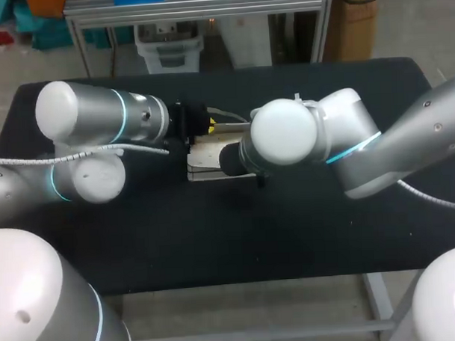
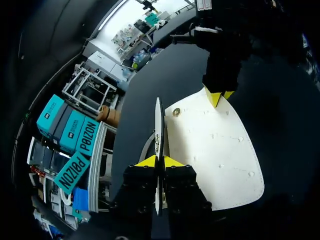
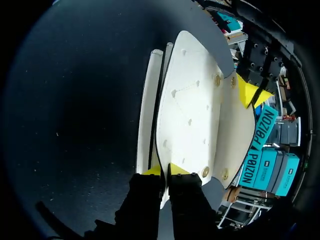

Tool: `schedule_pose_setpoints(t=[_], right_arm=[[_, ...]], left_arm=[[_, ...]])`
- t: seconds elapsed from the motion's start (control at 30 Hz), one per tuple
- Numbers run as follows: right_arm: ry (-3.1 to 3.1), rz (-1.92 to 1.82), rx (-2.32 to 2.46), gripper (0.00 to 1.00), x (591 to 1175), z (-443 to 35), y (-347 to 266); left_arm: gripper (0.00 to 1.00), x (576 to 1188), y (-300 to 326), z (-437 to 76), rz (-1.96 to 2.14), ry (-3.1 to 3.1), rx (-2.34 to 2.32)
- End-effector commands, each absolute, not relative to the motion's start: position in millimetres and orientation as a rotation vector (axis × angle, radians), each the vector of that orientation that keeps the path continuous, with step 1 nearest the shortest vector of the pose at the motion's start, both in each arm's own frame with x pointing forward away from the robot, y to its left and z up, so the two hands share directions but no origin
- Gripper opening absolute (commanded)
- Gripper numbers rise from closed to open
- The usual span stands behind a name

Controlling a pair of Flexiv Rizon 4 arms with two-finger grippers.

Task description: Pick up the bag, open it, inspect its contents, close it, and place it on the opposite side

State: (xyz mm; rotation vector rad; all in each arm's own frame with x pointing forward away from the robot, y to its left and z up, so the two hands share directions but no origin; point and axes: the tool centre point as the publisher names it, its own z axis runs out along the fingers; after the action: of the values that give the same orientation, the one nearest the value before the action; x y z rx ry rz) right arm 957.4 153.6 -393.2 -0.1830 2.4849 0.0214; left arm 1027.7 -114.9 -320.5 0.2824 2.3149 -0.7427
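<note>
A flat white bag (image 1: 207, 159) with brass snaps lies at the middle of the black table. In the left wrist view my left gripper (image 2: 159, 161) is shut on a thin upright edge of the bag (image 2: 159, 125). The bag's white flap (image 2: 215, 155) spreads beside it. My right gripper (image 2: 218, 96) pinches the flap's far edge. In the right wrist view my right gripper (image 3: 166, 170) is shut on the bag's flap (image 3: 190, 110), and the left gripper's yellow tips (image 3: 252, 92) show at the opposite side. From the head view my left gripper (image 1: 211, 126) shows one yellow tip; the right one is hidden under its wrist.
The black table (image 1: 215, 238) stretches wide on all sides of the bag. Both arms' bulky wrists (image 1: 286, 131) crowd over its middle. The table's front edge (image 1: 239, 284) runs below the bag.
</note>
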Motion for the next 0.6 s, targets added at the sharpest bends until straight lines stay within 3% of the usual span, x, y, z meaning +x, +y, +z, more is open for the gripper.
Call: schedule_pose_setpoints(t=[0.03, 0.3, 0.33, 0.37, 0.43, 0.6], right_arm=[[2.48, 0.02, -0.181, 0.0, 956, -399, 154], [2.48, 0.02, -0.181, 0.0, 956, -399, 154], [2.48, 0.02, -0.181, 0.0, 956, -399, 154], [2.48, 0.02, -0.181, 0.0, 956, -399, 154], [2.48, 0.02, -0.181, 0.0, 956, -399, 154], [2.48, 0.02, -0.181, 0.0, 956, -399, 154]], left_arm=[[0.0, 1037, -98, -303, -0.9, 2.392, 0.359], [0.0, 1041, -96, -308, -0.902, 2.465, 0.378], [0.09, 1041, -96, -310, -0.896, 2.473, 0.379], [0.27, 1041, -97, -312, -0.891, 2.481, 0.386], [0.43, 1040, -97, -317, -0.882, 2.488, 0.383], [0.59, 1037, -97, -324, -0.847, 2.482, 0.379]])
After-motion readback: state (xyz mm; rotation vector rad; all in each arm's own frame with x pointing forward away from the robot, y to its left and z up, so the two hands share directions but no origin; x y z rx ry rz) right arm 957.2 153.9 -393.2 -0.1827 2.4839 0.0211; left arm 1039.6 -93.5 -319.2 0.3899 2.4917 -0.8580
